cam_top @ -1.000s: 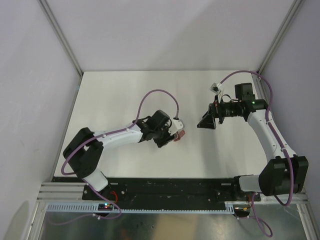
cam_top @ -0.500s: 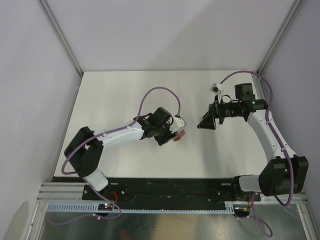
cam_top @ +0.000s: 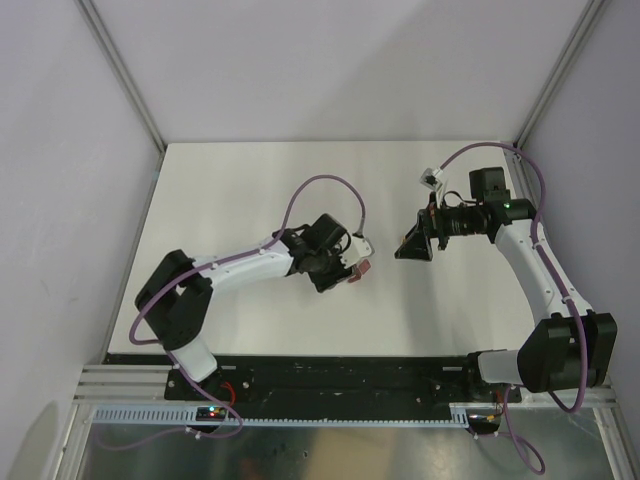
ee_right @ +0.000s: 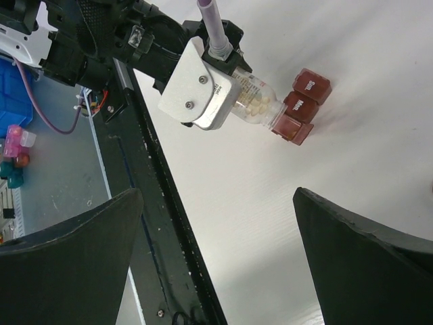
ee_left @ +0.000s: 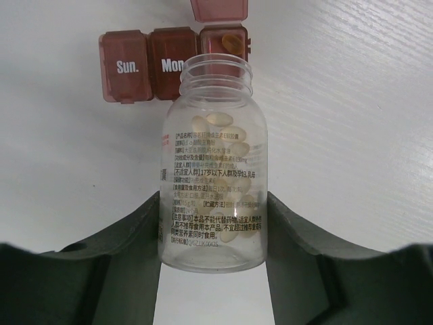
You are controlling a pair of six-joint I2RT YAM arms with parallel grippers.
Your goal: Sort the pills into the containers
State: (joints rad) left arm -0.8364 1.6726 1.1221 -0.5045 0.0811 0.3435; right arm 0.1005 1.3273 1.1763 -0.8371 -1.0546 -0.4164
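Dark red plastic sits just ahead of your left gripper: the containers, three square compartments in one strip, lie flat on the white table near its middle. In the left wrist view two of them are closed and read "Sun." and "Mon". The third, at the right end, has its lid flipped up, and you can see one of the pills lying inside it.

Your left gripper is clamped around a clear bottle, one finger pressed to each side of its lower body. The bottle is tipped forward, its uncapped mouth pointing at the open compartment and overlapping its near edge in that view. Whether the rim touches the strip you cannot tell. Most of the pale yellowish-orange pills are inside the bottle, gathered along its middle behind the printed label.

From the right wrist camera you see the same thing side-on, with the bottle neck meeting the end compartment of the strip. Your right gripper is spread wide with nothing between its fingers, held over the table off to the right of the strip and not touching it
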